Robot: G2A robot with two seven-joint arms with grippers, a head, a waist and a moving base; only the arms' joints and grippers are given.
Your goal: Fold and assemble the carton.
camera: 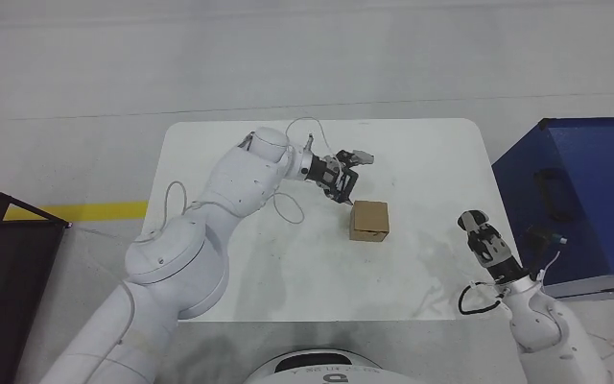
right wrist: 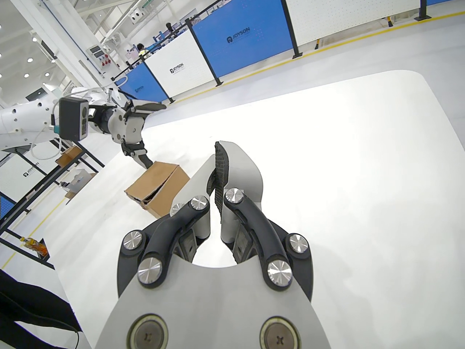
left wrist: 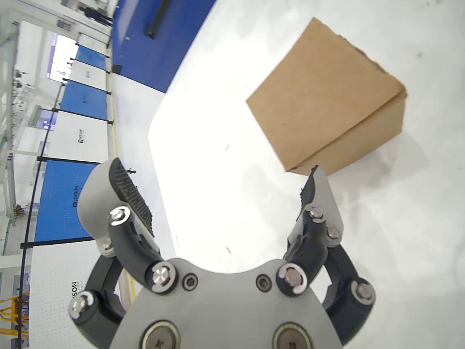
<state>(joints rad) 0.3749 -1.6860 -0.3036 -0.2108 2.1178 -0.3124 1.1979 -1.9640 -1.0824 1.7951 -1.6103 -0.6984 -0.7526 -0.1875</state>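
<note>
Just beside the left pincer (left wrist: 214, 174) sits the carton (camera: 369, 220), flat on the white tabletop (camera: 432, 154). It already looks like a proper closed box, so most of the folding seems done. That pincer's jaws are spread wide with nothing between them. One fingertip hangs right at the carton's top edge, but whether it actually touches is hard to call.

The top panel, seen from the left wrist view, looks flat and shut. The side of the carton turned toward the right pincer (right wrist: 219, 154) is a different story. Its flaps are folded in, but the seam between them gapes a bit and the cardboard looks slightly creased. That end doesn't look fully tucked or pressed flush.

The right pincer itself is well apart from the carton, out near the tabletop's edge, with its fingers pressed together on nothing.

Best guess is the job's in its last stretch. What's left is probably squaring up that loose end, maybe with one final press on the flaps.
</note>
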